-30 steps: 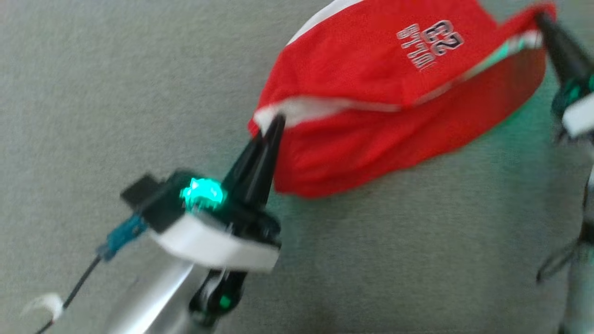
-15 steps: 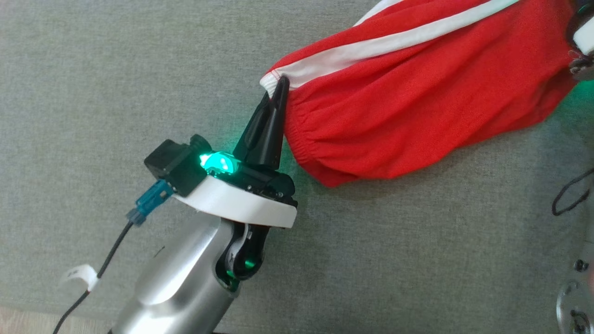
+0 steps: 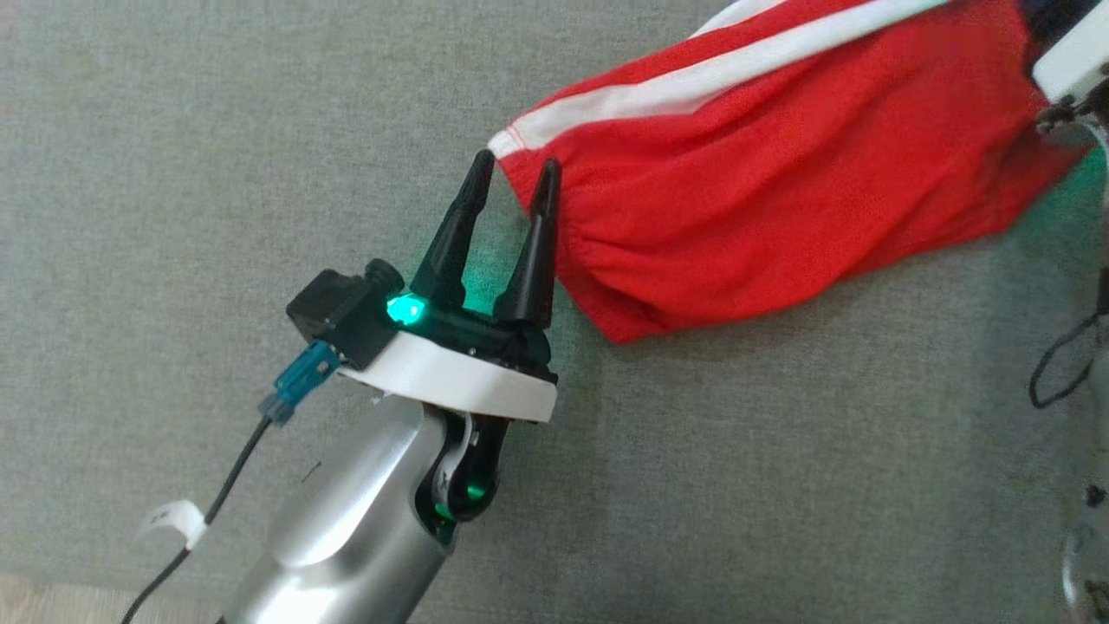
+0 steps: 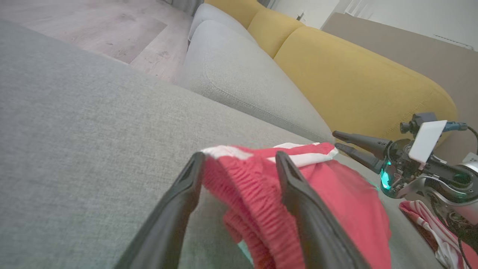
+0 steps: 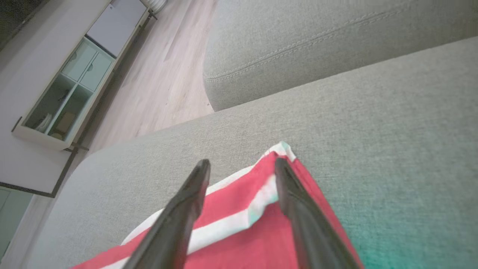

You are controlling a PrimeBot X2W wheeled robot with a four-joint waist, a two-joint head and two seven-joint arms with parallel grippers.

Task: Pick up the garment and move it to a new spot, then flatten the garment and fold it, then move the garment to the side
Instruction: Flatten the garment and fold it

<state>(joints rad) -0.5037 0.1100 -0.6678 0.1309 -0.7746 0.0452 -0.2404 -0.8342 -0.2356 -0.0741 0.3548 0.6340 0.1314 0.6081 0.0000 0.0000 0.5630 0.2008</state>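
Note:
The garment (image 3: 780, 173) is a pair of red shorts with a white side stripe, lying stretched across the grey sofa seat (image 3: 173, 217). My left gripper (image 3: 515, 162) is open at its left corner. In the left wrist view the ruffled red waistband (image 4: 242, 194) lies loose between the spread fingers of the left gripper (image 4: 239, 158). My right gripper (image 5: 242, 162) is also open over the garment's (image 5: 224, 203) other corner, with red and white cloth under its fingers. The left wrist view shows the right gripper (image 4: 335, 140) with its jaws apart just beyond the cloth's far edge.
Yellow back cushions (image 4: 354, 74) and a grey cushion (image 4: 239, 74) rise behind the seat. Wood floor (image 5: 168, 74) and a low cabinet (image 5: 63, 93) lie past the seat edge. A black cable (image 3: 1057, 373) loops at the right. More red-and-white cloth (image 4: 429, 220) shows below the right arm.
Both grippers were shut on the garment's corners and now stand open, letting go. The garment has come down from hanging between them and rests on the seat.

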